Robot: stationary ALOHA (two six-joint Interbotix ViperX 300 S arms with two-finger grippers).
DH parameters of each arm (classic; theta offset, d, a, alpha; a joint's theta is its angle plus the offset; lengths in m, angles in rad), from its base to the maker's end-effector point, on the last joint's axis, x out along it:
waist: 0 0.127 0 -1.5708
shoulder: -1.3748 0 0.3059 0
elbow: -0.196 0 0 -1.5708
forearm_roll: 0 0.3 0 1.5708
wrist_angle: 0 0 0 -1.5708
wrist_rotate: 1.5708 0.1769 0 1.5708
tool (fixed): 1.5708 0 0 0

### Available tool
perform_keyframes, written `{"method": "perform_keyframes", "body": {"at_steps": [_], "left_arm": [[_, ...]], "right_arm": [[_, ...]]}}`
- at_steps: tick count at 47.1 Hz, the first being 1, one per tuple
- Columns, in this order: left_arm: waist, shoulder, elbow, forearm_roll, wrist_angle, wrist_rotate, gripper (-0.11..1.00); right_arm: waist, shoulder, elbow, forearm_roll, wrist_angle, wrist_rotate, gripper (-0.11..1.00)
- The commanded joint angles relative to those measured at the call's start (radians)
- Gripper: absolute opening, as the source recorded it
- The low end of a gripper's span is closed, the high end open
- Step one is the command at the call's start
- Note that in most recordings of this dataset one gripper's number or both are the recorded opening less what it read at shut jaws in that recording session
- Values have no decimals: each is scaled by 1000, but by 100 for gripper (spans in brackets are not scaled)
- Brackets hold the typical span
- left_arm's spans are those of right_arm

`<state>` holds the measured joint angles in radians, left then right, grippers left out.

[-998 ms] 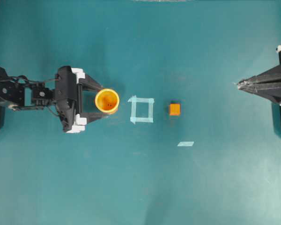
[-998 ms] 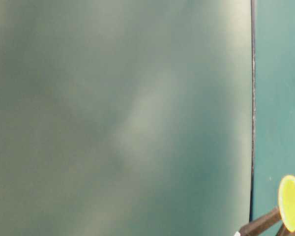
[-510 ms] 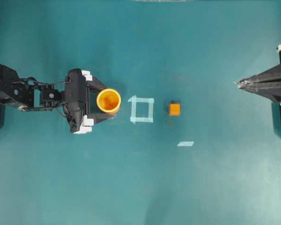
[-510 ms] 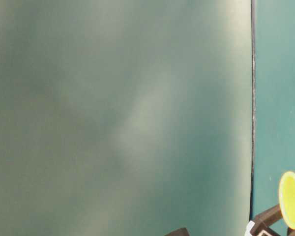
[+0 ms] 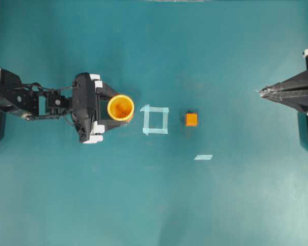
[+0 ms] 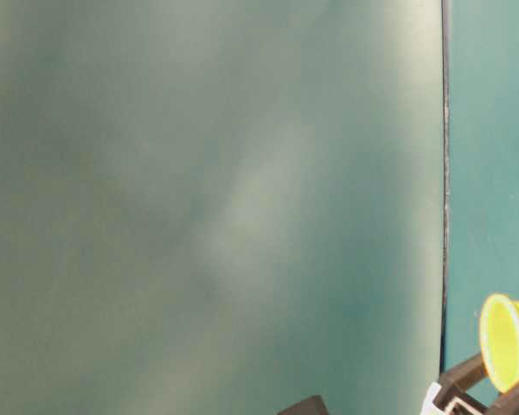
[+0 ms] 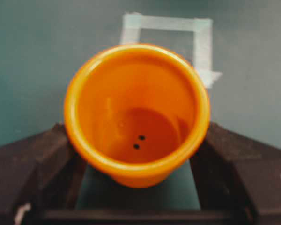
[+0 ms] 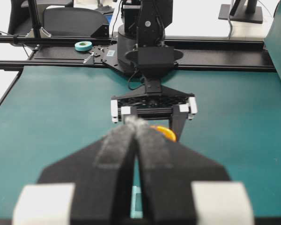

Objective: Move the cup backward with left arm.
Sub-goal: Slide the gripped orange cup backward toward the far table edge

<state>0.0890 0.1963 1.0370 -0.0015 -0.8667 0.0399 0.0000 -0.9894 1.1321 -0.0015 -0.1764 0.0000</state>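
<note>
I've brought the left end effector forward and narrowed its jaws since a second ago; they now flank the cup, contact uncertain; cup stands on the bench beside the tape square; right end effector closed.

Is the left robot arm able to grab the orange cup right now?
Probably yes. The cup already sits between the left gripper's fingers, which flank it on both sides, and nothing blocks the way.
</note>
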Motion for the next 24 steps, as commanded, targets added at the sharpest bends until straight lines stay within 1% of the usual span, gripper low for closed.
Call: {"method": "perform_keyframes", "body": {"at_steps": [1,15,20,24], "left_arm": [[21,-11,-18,3,-11,0,62],[94,-9,-43,2,5,-6,62],[132,-8,-64,2,51,-21,62],[163,-2,-94,2,124,-37,62]], "right_arm": [[2,5,-34,2,-6,3,0],[2,2,-38,2,0,3,0],[2,2,-40,0,0,3,0],[2,2,-41,2,0,3,0]]}}
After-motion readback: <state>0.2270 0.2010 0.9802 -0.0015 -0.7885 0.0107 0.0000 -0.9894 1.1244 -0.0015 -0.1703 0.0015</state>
